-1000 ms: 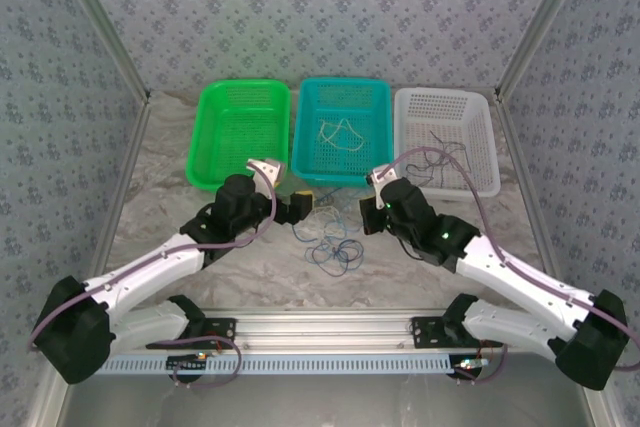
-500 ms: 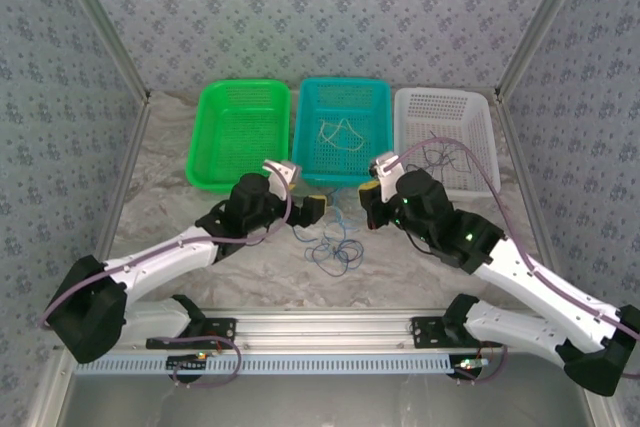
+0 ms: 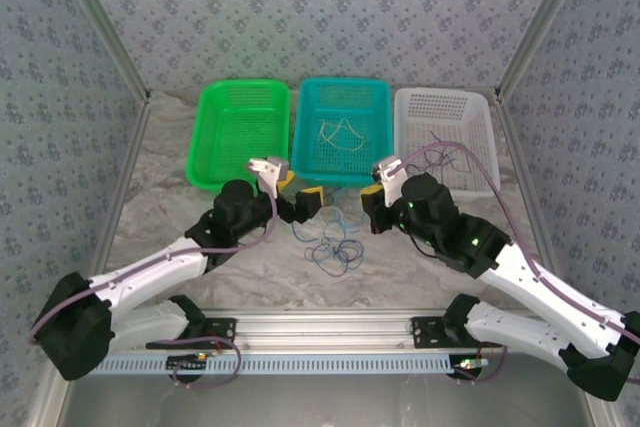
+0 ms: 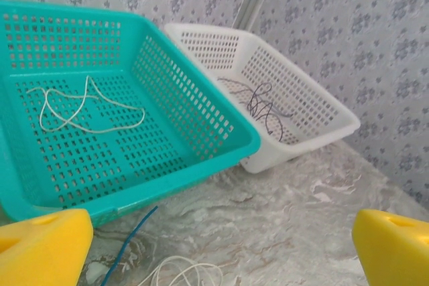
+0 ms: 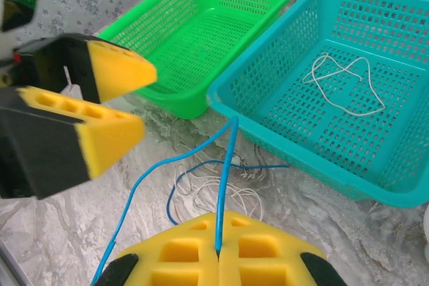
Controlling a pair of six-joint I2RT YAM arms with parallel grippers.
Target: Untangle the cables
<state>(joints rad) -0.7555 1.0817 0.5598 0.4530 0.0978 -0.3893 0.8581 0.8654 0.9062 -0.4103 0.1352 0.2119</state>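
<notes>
A loose tangle of thin blue and white cables [image 3: 330, 245] lies on the marbled table in front of the teal basket [image 3: 305, 157]. My right gripper [image 5: 218, 252] is shut on one blue cable [image 5: 224, 185], which rises from the pinch toward the teal basket's rim [image 5: 281, 149]. White loops [image 5: 221, 195] lie on the table under it. My left gripper [image 3: 300, 193] stands wide open just left of the tangle, nothing between its yellow pads [image 4: 43, 246]. Below it a blue strand [image 4: 131, 239] and white loops [image 4: 181, 272] lie on the table.
A white cable [image 3: 338, 134] lies in the teal basket and a dark cable [image 3: 445, 152] in the white basket [image 3: 485, 172]. The green basket [image 3: 215, 167] stands at the left. All three line the back of the table, with patterned walls around.
The left gripper moved right toward the tangle, then drew back a little toward the baskets, still open. The right arm swung and rose while its gripper stayed shut near the same spot.
</notes>
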